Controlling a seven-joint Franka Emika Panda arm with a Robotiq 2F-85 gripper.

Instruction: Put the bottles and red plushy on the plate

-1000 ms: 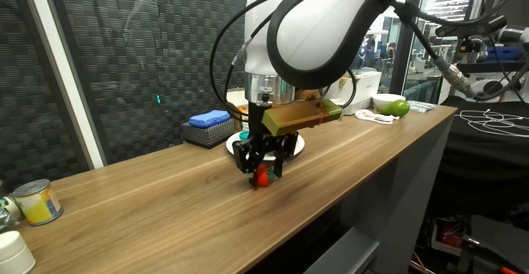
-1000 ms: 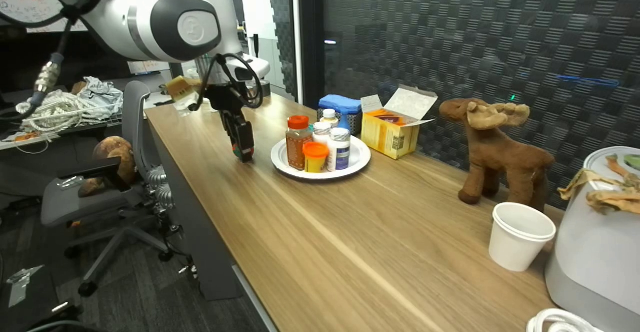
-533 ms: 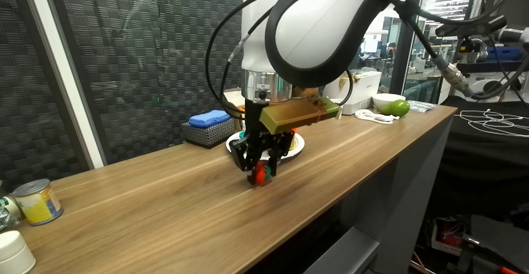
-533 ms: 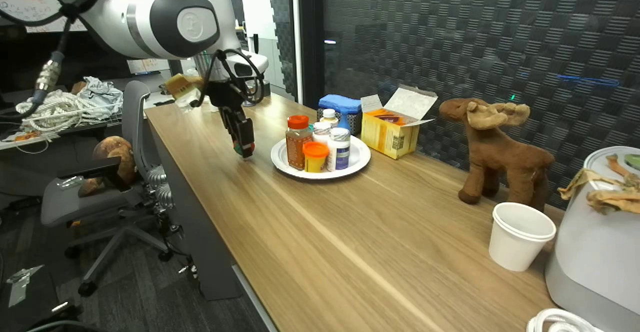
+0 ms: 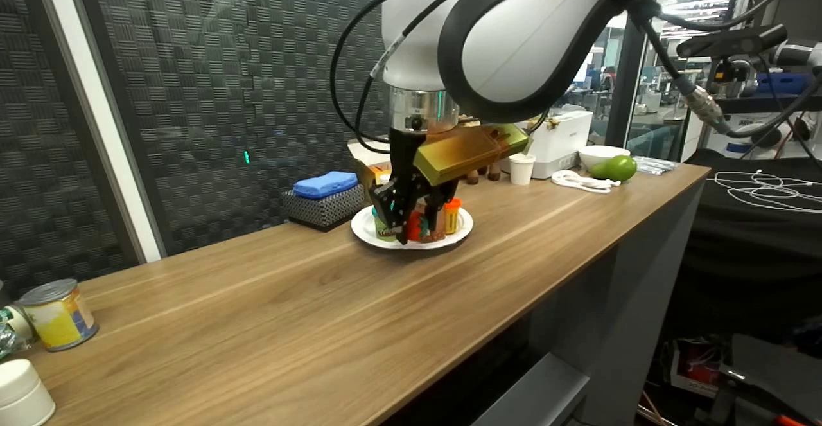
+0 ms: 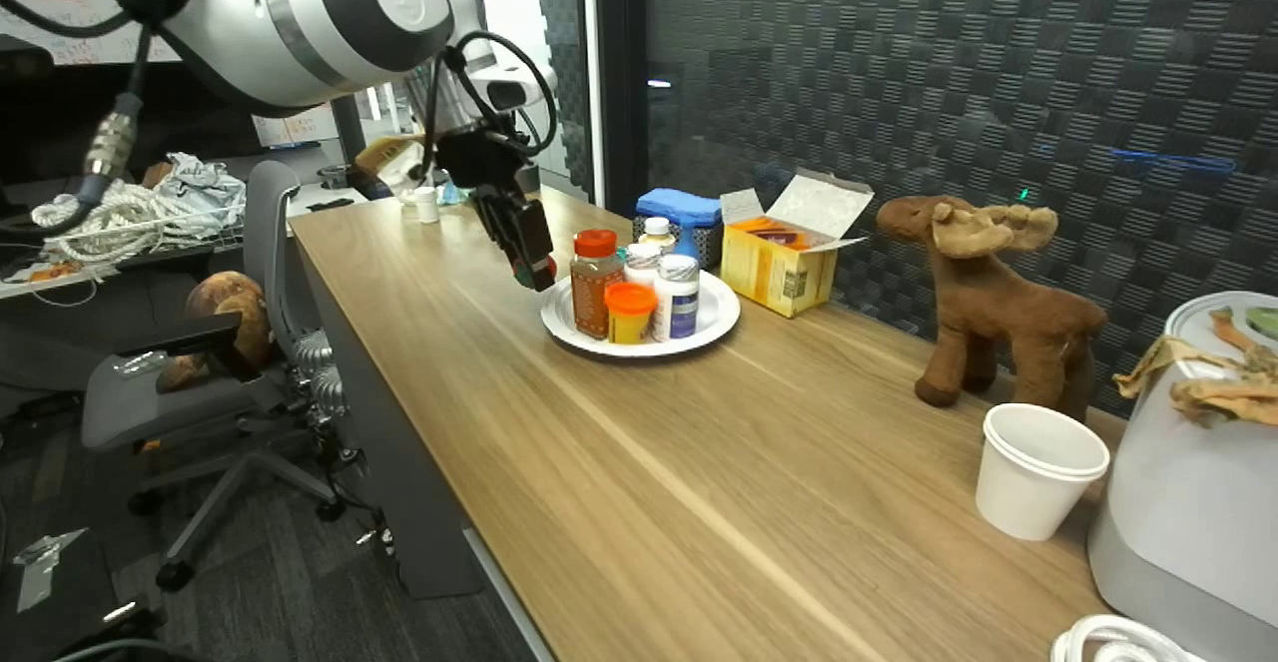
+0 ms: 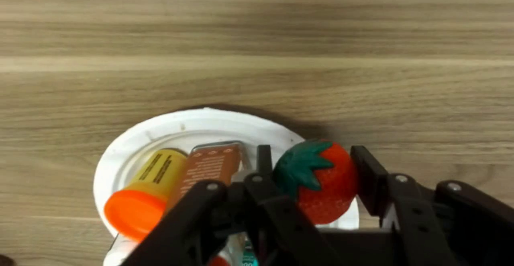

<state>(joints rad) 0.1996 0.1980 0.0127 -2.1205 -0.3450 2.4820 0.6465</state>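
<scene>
White arm (image 5: 523, 40) angles downward, its tilted end effector (image 7: 314, 167) clamped on the red plushy (image 7: 327, 189).

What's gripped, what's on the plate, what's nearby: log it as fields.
Gripper: holding the red plushy in the air by the plate
On plate: red-capped brown bottle, orange-lidded yellow tub, white bottles, partly hidden green container
Beside plate: open yellow box
Farther off: brown plush moose, white cup
Left to do: plushy onto plate
</scene>
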